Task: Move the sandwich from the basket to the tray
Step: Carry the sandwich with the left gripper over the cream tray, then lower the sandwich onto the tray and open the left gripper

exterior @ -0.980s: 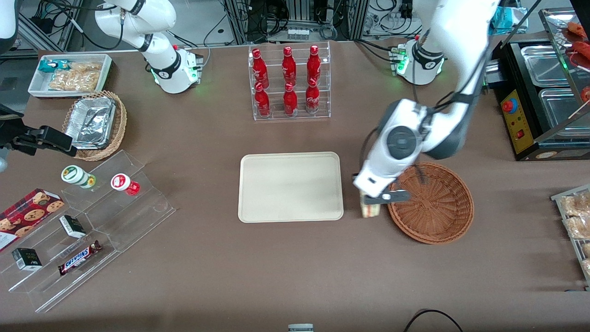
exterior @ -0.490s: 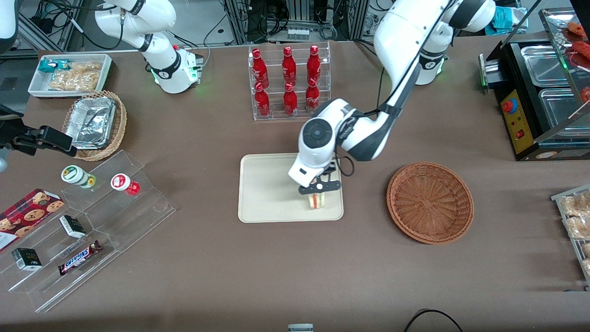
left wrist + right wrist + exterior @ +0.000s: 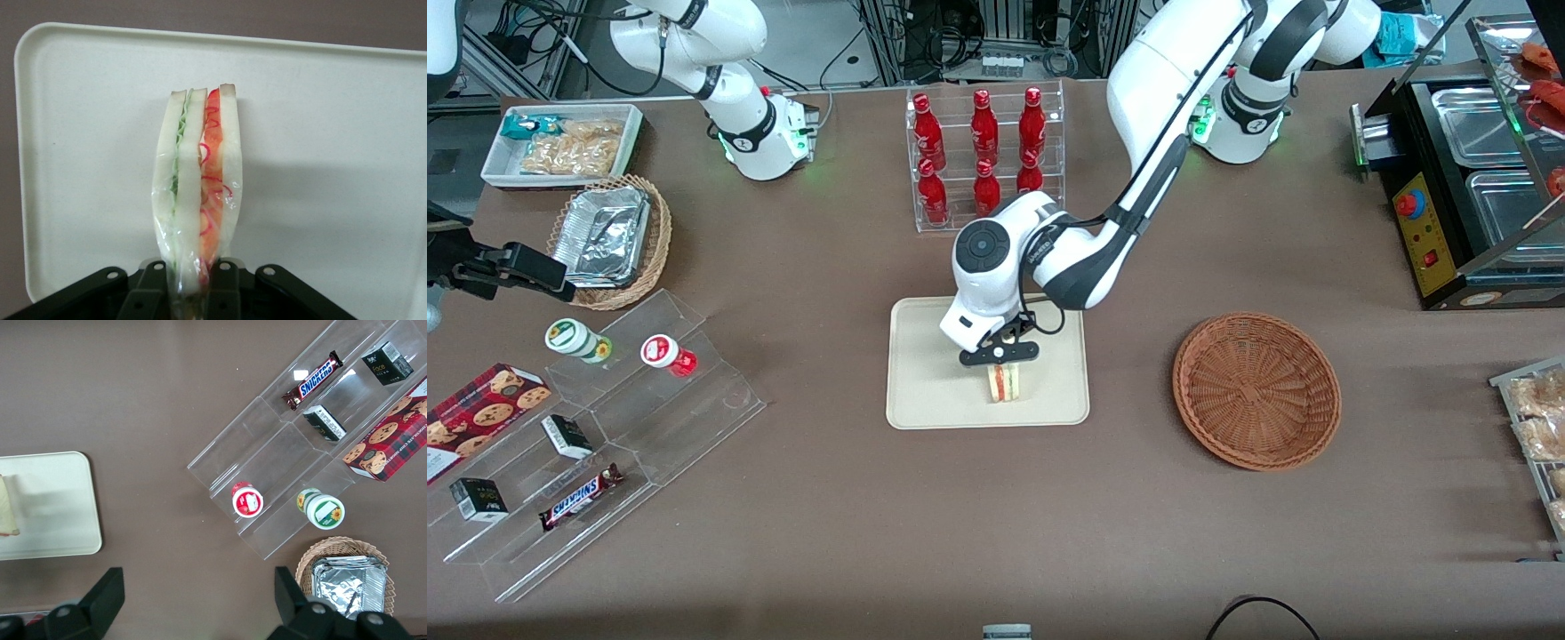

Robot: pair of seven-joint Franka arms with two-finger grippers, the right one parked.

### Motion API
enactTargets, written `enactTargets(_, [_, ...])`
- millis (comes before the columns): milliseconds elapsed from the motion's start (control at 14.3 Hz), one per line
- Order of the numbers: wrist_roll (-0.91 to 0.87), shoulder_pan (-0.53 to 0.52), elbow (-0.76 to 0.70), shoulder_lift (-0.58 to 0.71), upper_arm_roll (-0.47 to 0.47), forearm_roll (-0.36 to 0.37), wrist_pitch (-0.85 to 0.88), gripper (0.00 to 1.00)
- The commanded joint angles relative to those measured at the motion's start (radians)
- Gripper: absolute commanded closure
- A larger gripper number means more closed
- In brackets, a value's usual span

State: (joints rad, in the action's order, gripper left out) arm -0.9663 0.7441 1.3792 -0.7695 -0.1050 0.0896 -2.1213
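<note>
With gripper [image 3: 1000,354] clamped on sandwich [image 3: 1005,382] over tray [image 3: 925,391], toward its 5 o'clock area, lower straight down until seated flat, then release.

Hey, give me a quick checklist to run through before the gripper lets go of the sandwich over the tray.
1. Gripper shut on the sandwich: ok, it pinches the wrapped wedge at one end.
2. Sandwich over the tray, inside its rim: ok.
3. Sandwich resting on the tray surface: cannot tell; its shadow in the wrist view suggests it is close.
4. Landing spot free of other items: ok, bare tray around the wedge.
5. Basket emptied: ok, nothing left inside.
</note>
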Motion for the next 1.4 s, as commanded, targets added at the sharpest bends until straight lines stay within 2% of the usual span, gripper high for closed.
enactTargets(0, [-0.025,0.018,-0.034,-0.031,0.013,0.021,-0.018,1.0])
enactTargets(140, [-0.026,0.02,-0.029,-0.04,0.01,0.015,-0.058,0.98])
enactTargets(280, [-0.051,0.018,-0.029,-0.039,0.01,0.007,-0.063,0.83])
enactTargets(350, [-0.064,0.015,-0.031,-0.037,0.008,0.006,-0.063,0.63])
enactTargets(420, [-0.071,0.014,-0.032,-0.033,0.008,-0.004,-0.063,0.02])
enactTargets(700, [-0.068,0.038,-0.029,0.016,0.016,0.01,-0.04,0.0])
enactTargets(910, [-0.052,0.024,-0.026,0.093,0.021,0.012,0.082,0.0])
enactTargets(1120, [-0.063,-0.034,0.0,0.177,0.033,-0.005,0.226,0.0])
enactTargets(1330, [-0.048,-0.103,0.096,0.246,0.033,-0.004,0.235,0.0])
